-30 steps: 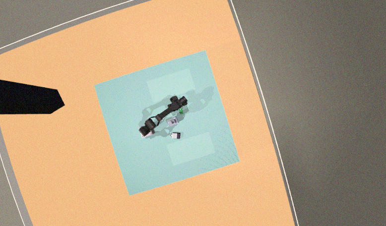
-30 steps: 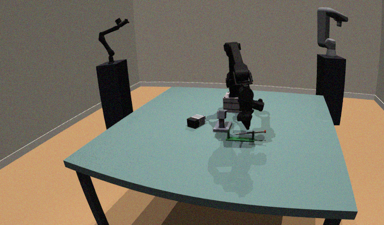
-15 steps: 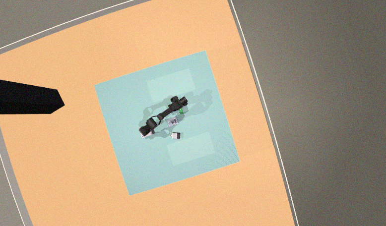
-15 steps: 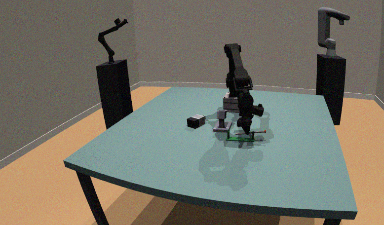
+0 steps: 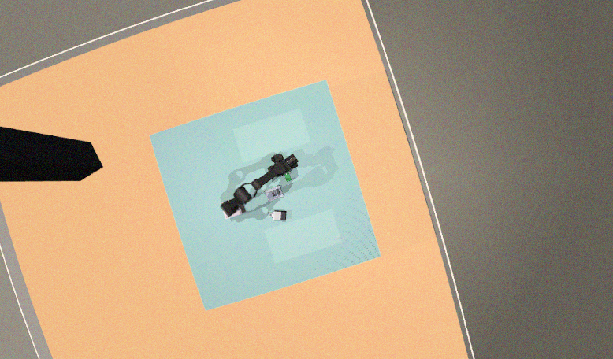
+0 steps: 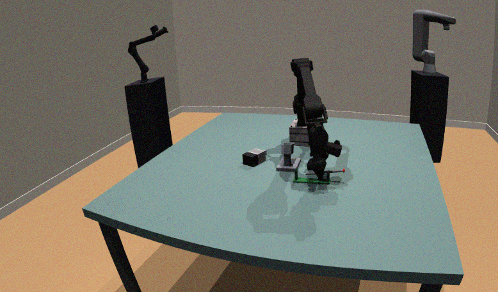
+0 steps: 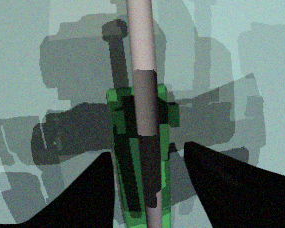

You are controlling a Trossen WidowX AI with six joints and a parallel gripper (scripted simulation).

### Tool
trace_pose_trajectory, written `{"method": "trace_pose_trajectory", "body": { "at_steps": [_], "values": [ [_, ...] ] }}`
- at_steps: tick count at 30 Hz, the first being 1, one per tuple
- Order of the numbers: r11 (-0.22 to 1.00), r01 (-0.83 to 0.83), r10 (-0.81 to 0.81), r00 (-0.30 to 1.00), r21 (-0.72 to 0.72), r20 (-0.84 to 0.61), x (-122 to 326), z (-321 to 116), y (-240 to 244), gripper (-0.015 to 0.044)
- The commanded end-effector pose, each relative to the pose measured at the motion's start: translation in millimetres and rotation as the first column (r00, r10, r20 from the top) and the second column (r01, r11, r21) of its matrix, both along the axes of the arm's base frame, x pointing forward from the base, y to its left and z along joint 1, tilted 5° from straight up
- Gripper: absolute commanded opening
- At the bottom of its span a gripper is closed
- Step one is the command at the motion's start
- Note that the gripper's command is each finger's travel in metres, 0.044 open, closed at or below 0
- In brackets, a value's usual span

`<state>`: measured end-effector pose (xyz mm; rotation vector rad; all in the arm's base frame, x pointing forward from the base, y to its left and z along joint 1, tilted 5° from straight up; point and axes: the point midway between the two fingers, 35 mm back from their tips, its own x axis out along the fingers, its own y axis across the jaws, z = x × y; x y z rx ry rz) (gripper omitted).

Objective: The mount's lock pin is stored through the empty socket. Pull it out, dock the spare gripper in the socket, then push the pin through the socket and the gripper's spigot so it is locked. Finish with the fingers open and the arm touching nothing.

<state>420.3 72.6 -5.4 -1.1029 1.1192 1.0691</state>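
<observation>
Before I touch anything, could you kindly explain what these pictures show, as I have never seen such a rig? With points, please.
The machine is one black jointed arm (image 5: pixel 265 179) (image 6: pixel 308 85) standing on a blue-green table (image 5: pixel 188 267) (image 6: pixel 207 217) (image 7: pixel 15 50). One picture looks down from above, one looks across the table from outside, and one looks from the wrist past the fingers (image 5: pixel 292 160) (image 6: pixel 320 177).

On the table are a grey mount (image 5: pixel 273 193) (image 6: pixel 287 148), a black-and-white block (image 5: pixel 280 215) (image 6: pixel 254 157), apparently the spare gripper, and a green stand (image 5: pixel 287 176) (image 6: pixel 305 180) (image 7: pixel 165 145). A pale pin (image 6: pixel 334 171) (image 7: pixel 142 35) with a red end rests on the stand.

Nothing is held: the fingers are open, on either side of the pin.
</observation>
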Motion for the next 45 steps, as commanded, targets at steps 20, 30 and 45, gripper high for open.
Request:
{"method": "trace_pose_trajectory", "body": {
  "at_steps": [20,30,45],
  "values": [
    [1.000,-0.004,0.004,1.000,0.002,-0.007,-0.8,-3.2,0.0,0.0000],
    [1.000,-0.001,0.001,1.000,-0.001,-0.012,-3.5,13.4,0.5,0.0000],
    [1.000,-0.005,0.005,1.000,-0.002,-0.016,-5.3,22.0,0.9,0.0000]
  ]
}}
